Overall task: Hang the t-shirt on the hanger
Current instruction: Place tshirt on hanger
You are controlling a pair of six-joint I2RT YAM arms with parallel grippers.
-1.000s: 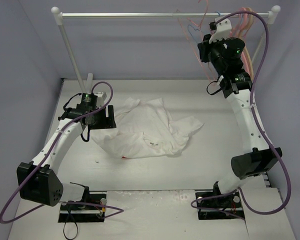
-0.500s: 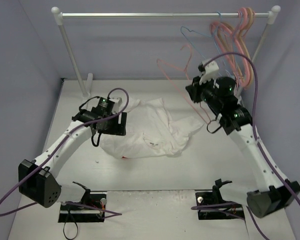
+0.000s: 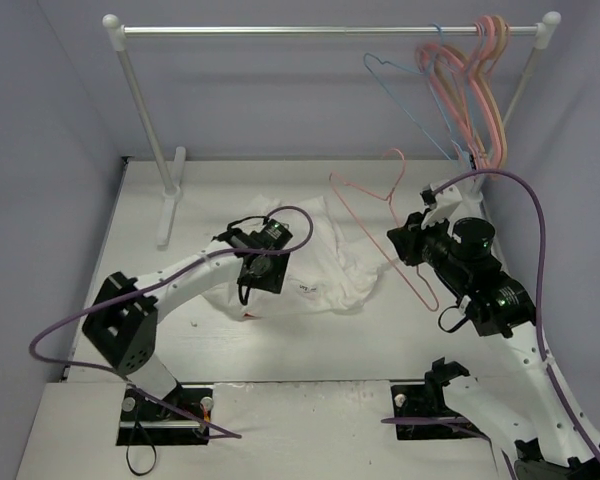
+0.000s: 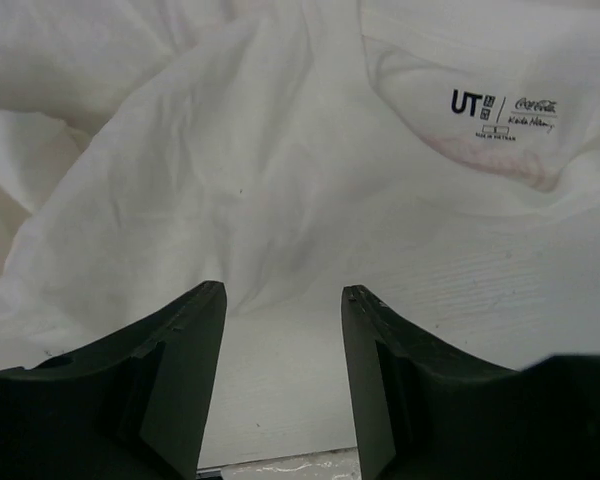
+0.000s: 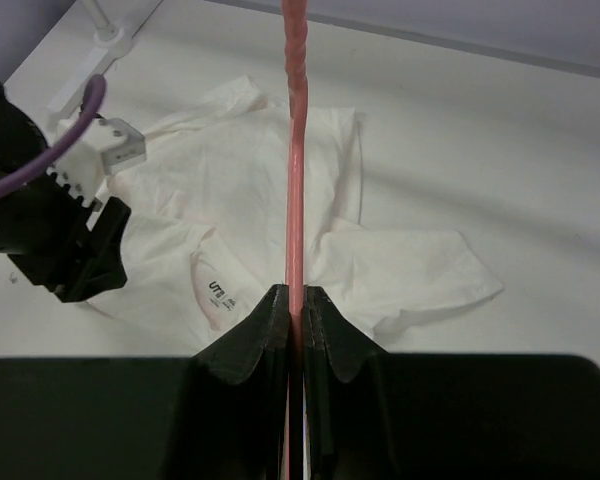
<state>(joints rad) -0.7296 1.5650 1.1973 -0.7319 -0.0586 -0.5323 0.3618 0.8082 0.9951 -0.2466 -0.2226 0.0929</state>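
Observation:
The white t-shirt (image 3: 325, 250) lies crumpled on the table with its neck label up; the red print is hidden apart from a small red edge. My left gripper (image 3: 264, 279) is open and empty, low over the shirt just left of the collar. In the left wrist view the gripper (image 4: 283, 295) has bare table between its fingers and cloth beyond them. My right gripper (image 3: 401, 243) is shut on the thin pinkish-red wire hanger (image 3: 361, 188), held in the air right of the shirt. In the right wrist view the gripper (image 5: 296, 292) pinches the hanger wire (image 5: 296, 150) above the shirt (image 5: 230, 200).
A clothes rail (image 3: 330, 30) spans the back on white posts. A thin pale blue hanger (image 3: 400, 75) and a bunch of thicker pink and peach hangers (image 3: 472, 80) hang at its right end. The left post's foot (image 3: 170, 200) stands on the table at the back left.
My right arm has come down from the rail with the pinkish-red hanger to beside the shirt. My left gripper has moved right across the shirt to the collar.

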